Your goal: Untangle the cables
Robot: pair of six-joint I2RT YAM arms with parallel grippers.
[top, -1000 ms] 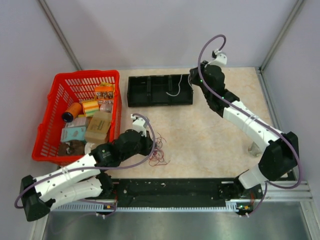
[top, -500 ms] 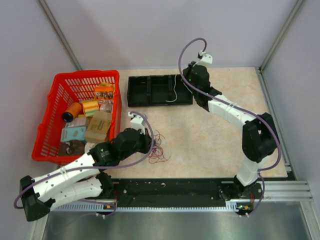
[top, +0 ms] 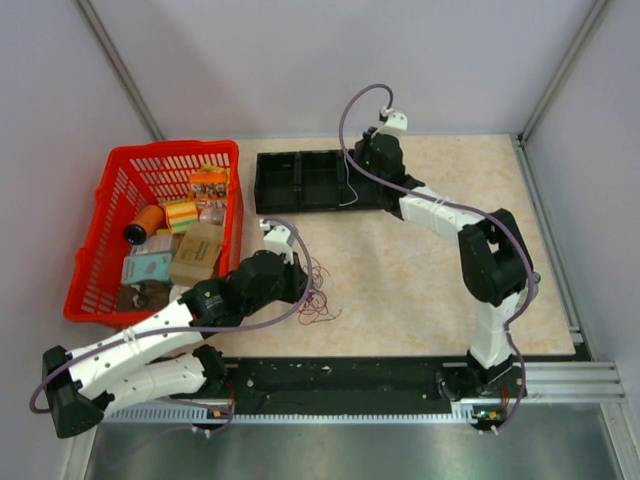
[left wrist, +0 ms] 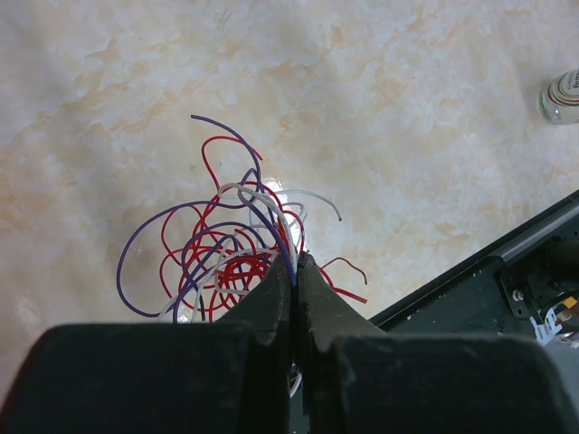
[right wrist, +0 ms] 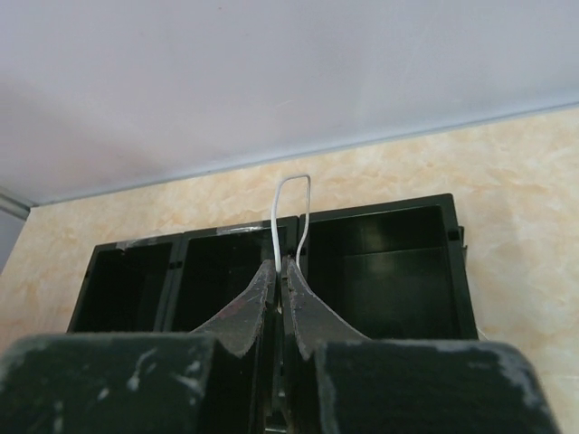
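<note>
The cables (top: pixel 317 300) lie as a small tangle of red, white and dark blue strands on the table in front of the left arm; they take up the lower middle of the left wrist view (left wrist: pixel 226 249). My left gripper (top: pixel 303 283) sits at the tangle's left edge, shut (left wrist: pixel 295 264) on a dark blue strand. My right gripper (top: pixel 363 163) is above the black tray (top: pixel 300 208), shut (right wrist: pixel 282 267) on one white cable (right wrist: pixel 276 217). That cable loops up over the fingertips and hangs over the tray's right compartment (top: pixel 349 186).
The black tray (right wrist: pixel 380 213) has three compartments and stands at the back centre. A red basket (top: pixel 100 230) full of small items stands at the left. A black rail (top: pixel 340 375) runs along the near edge. A small glass bottle lies to the right.
My right arm has swung left, carrying the white cable from the tray's right end to over the tray. My left gripper has stayed at the tangle.
</note>
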